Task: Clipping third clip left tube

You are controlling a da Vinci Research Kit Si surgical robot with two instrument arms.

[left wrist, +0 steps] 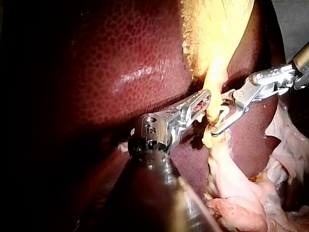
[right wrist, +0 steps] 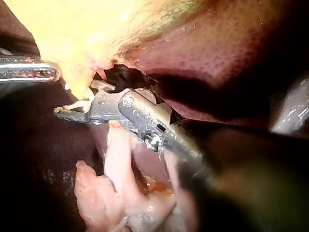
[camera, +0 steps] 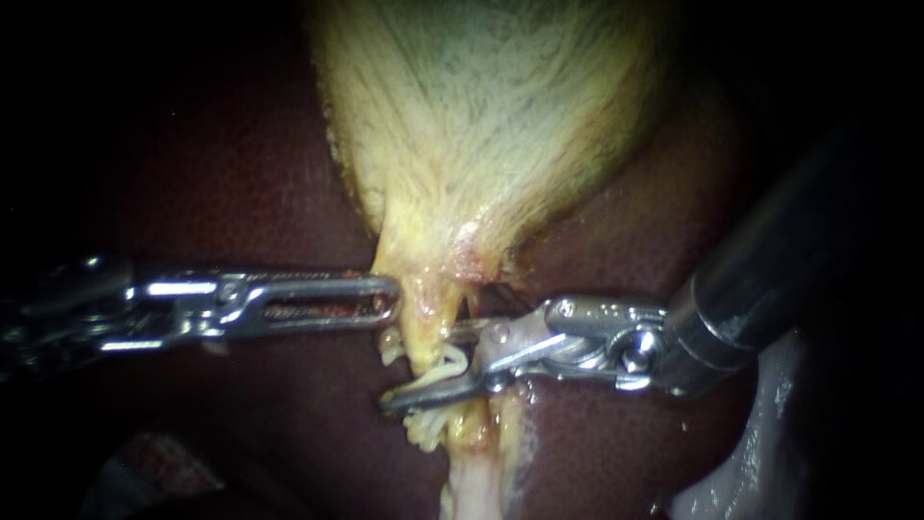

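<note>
The left tool [camera: 393, 300] and right tool [camera: 423, 366] are bright, polished metal. The liver [camera: 241, 193] looks wet, glossy and finely pebbled. The gallbladder [camera: 481, 116] is duller, with fibrous streaks. The tube [camera: 423, 323] is slick.

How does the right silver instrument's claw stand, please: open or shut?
Open: the right silver instrument's claw gapes, the pale yellow tube lying between.

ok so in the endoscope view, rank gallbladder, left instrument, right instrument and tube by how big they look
1. gallbladder
2. right instrument; its shaft looks nearer the camera
3. left instrument
4. tube, smallest
</note>
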